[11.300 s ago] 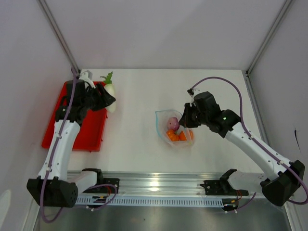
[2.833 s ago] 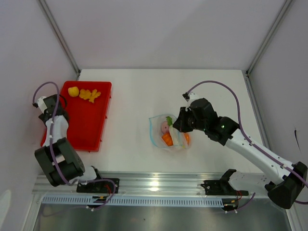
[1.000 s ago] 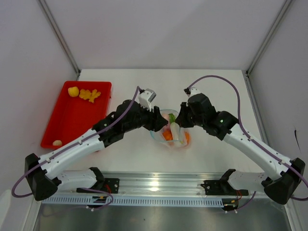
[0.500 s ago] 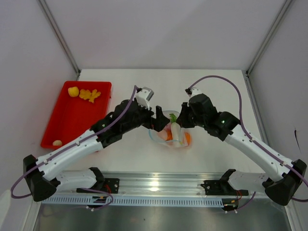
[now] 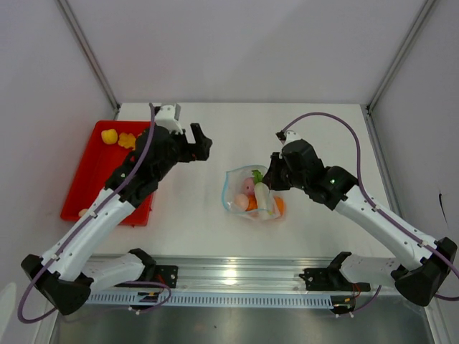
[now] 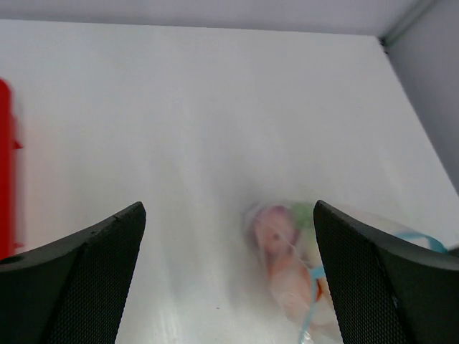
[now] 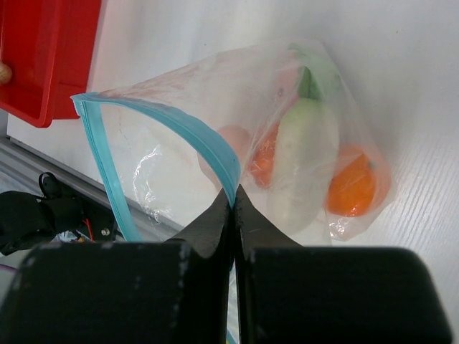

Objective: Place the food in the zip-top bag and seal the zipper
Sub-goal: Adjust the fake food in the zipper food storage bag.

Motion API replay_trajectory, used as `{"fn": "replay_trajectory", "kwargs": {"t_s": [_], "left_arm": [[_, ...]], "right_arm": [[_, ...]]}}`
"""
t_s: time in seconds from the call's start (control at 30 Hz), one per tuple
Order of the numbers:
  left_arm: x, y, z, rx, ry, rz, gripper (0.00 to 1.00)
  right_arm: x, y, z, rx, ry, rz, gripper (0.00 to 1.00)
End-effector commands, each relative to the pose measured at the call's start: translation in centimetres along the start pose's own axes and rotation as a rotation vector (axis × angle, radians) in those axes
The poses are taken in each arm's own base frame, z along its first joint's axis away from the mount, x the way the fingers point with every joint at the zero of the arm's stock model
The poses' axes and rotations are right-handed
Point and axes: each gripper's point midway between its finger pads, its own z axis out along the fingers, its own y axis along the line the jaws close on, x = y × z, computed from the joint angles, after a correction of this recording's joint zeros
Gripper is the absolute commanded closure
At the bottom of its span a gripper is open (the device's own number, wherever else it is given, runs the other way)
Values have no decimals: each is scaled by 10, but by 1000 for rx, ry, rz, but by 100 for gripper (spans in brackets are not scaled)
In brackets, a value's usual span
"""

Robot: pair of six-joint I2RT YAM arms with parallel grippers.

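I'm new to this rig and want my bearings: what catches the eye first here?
The clear zip-top bag at mid-table, bulging with food, stands out. The right gripper is shut on its blue-teal zipper, holding the mouth open. On the left lies a red tray with yellow pieces in its far corner, and the left gripper hangs open between tray and bag.

White table (image 5: 323, 129) seen from above. Its far edge and far right corner lie open. A red tray (image 5: 93, 179) lines the left edge. Near the middle, the zip-top bag (image 5: 235, 188) lies with its mouth gaping toward the left edge and food (image 5: 261, 198) piled inside. The right gripper (image 7: 234, 201) pinches the zipper (image 7: 197, 137), its arm crossing diagonally from the near right corner. The left gripper (image 5: 203, 143), jaws spread, hangs over the gap between tray and bag.
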Motion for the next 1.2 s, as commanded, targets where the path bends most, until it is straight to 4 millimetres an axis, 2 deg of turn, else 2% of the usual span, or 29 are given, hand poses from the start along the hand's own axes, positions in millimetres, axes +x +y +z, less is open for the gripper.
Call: {"fn": "replay_trajectory", "kwargs": {"t_s": [0.0,0.03,0.23,0.27,0.3,0.33,0.43,0.53,0.57,0.67,0.73,0.8,1.0,1.17], "left_arm": [[-18,43,-1,-169,-57,-40,1],[-26,58,-2,-219,-90,-56,0],[-29,122,5,-348,-175,-243,1],[-22,130,12,-358,-147,-275,0],[-19,149,13,-390,-138,-315,0],[-14,150,19,-369,-117,-363,1],[5,181,33,-404,-88,-470,1],[21,197,47,-361,-66,-578,0],[27,207,49,-367,-56,-608,1],[30,228,50,-373,-83,-713,0],[40,238,54,-375,-72,-782,1],[49,259,55,-420,-65,-877,1],[47,277,63,-396,-58,-918,1],[49,278,59,-396,-52,-912,0]], "right_arm": [[-15,7,-9,-29,-58,7,100],[-15,6,-9,-26,-58,6,100],[-13,7,-6,-34,-49,2,100],[-12,7,-6,-34,-47,2,100],[-12,7,-6,-34,-47,-1,100],[-12,7,-6,-34,-45,-1,100],[-10,5,-4,-28,-40,-7,100],[-9,6,-3,-30,-35,-11,100],[-10,6,-3,-30,-35,-11,100],[-9,6,-2,-28,-29,-15,100],[-9,7,1,-29,-23,-14,100],[-9,8,2,-33,-20,-15,100],[-12,11,3,-36,-16,-19,100],[-16,14,3,-41,-18,-13,100]]}}
